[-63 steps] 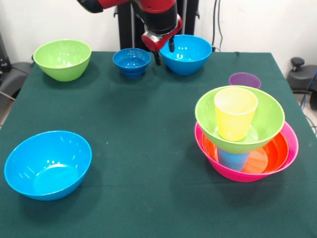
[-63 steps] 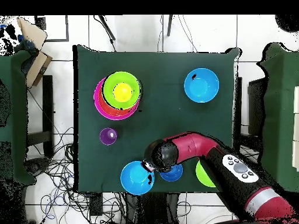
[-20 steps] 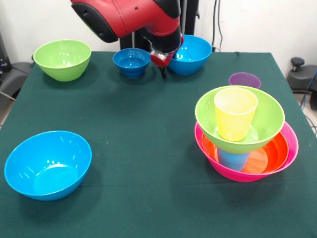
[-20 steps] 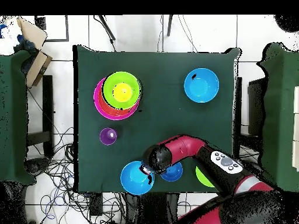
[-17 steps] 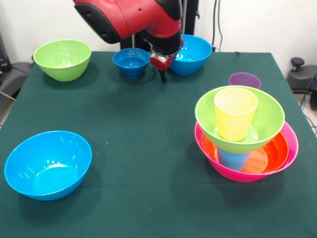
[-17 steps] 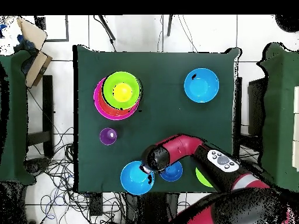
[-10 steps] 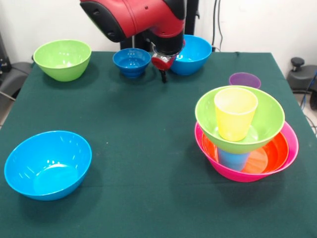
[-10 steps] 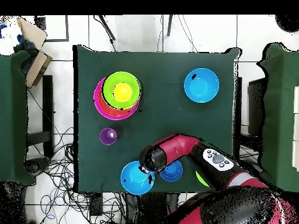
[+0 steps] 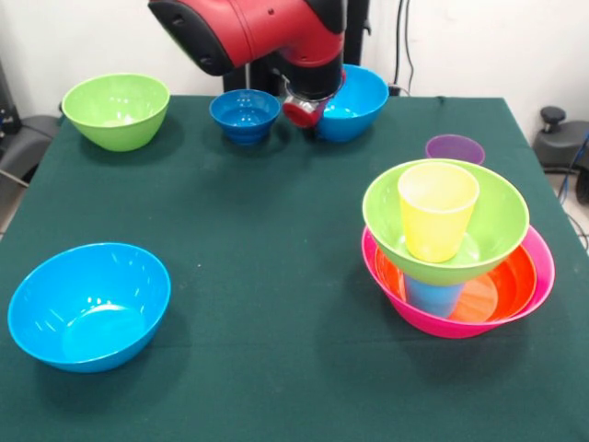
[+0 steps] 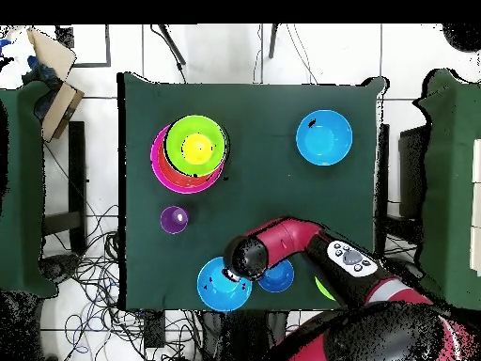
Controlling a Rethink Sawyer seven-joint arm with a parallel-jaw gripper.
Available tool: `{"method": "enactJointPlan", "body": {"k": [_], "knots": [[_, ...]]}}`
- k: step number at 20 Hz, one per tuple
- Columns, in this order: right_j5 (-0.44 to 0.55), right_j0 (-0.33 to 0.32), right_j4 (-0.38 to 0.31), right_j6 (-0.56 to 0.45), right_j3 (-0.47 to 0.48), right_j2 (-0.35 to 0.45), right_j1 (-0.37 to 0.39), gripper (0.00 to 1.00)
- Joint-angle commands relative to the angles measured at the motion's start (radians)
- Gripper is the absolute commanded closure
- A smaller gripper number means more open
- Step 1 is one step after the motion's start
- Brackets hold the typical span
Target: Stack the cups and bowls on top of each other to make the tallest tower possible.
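Red arm's gripper (image 9: 308, 118) hangs at the bright blue bowl's (image 9: 354, 99) rim in the front view, its grip impossible to tell; the tower (image 9: 457, 250) stands well apart. Overhead, the gripper (image 10: 246, 257) sits between both blue bowls. Likely fetching one; next needs a rim pinch.

7 bowls (image 9: 89, 307) and 3 cups (image 9: 436, 224) sit on 1 table (image 9: 267, 276).

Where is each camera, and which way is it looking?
Front view: it sits across the table from the robot, looking over the tower toward it; the red arm and its claw show at the top.
Overhead view: it hangs above, looking straight down at the table; the arm comes in from the bottom.
Both show the tower, the purple cup and the loose bowls.
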State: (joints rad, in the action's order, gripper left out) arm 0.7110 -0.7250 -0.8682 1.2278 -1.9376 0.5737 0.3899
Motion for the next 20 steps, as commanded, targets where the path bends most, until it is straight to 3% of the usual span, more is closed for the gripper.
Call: {"method": "enactJointPlan", "body": {"k": [1, 6, 20], "knots": [[-0.167, -0.044, -0.058, -0.027, 0.079, 0.052, -0.003, 1.00], [-0.230, -0.037, -0.064, 0.055, 0.065, 0.035, 0.035, 1.00], [-0.069, -0.046, 0.142, 0.027, 0.054, 0.080, 0.145, 1.00]]}}
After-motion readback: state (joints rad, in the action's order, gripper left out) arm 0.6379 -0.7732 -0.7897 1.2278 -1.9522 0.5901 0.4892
